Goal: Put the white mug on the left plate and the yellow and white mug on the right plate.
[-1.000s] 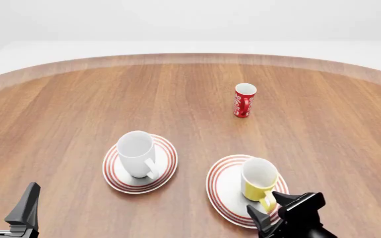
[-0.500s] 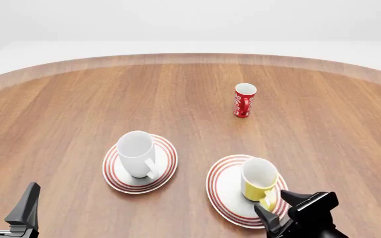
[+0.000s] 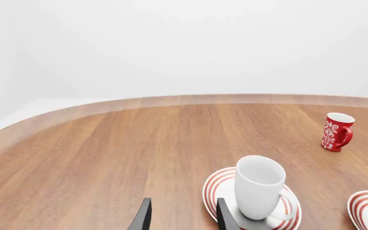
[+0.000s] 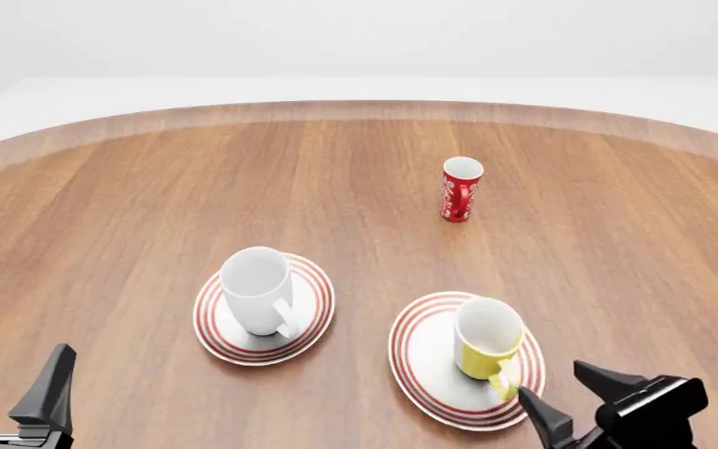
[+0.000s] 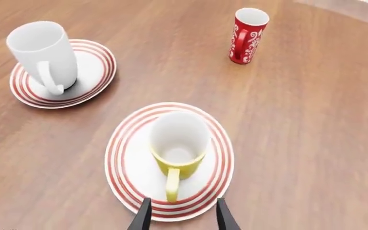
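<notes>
- The wooden surface [image 4: 135,187] carries everything; its far edge curves round against a pale backdrop, and its near edge is cut off in every view.
- The left plate [image 4: 216,329] lies flat on the near left part of the surface. The right plate [image 4: 424,360] lies flat just to its right and a little nearer the arms, apart from it. In the left wrist view only a sliver of the right plate shows.
- The white mug [image 4: 257,290] stands upright on the left plate, handle toward the arms, so this half of the task looks done.
- The yellow and white mug [image 4: 486,339] stands upright on the right plate, off-centre toward the plate's right side, handle pointing at the right hand. It appears settled, so I judge the task complete or nearly so.
- The right hand [image 4: 609,400] sits low at the near right edge, just beside the right plate's rim. Its fingers are spread apart and hold nothing; in its wrist view the yellow handle lies in line between the fingertips but short of them, which fits a release. Much of the hand is cut off by the frame.
- The left hand [image 4: 14,369] is at the near left corner, well apart from the left plate, fingers wide and empty. Only its upper part shows.
- A red mug [image 4: 460,189] with a white pattern stands alone further back; it plays no part in the task.
</notes>
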Tool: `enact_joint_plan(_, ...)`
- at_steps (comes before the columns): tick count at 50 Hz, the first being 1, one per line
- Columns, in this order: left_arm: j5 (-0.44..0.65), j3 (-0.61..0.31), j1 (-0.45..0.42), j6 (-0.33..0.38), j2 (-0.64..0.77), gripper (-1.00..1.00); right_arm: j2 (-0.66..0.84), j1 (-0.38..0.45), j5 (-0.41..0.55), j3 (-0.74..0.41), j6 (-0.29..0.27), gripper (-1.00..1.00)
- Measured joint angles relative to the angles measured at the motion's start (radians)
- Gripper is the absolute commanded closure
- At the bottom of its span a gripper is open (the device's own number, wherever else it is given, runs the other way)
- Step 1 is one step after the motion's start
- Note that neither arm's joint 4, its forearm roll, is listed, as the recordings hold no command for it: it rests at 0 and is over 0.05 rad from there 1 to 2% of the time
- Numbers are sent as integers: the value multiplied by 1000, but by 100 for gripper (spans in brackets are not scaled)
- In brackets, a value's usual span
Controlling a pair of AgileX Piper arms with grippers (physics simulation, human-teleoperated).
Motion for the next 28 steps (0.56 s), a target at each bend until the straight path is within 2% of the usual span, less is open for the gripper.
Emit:
enact_joint_plan(11, 0, 0, 0, 0, 0, -100, -210, -46, 184, 0, -17, -100)
enact_joint_plan(28, 0, 0, 0, 0, 0, -100, -454, -119, 389, 0, -36, -100)
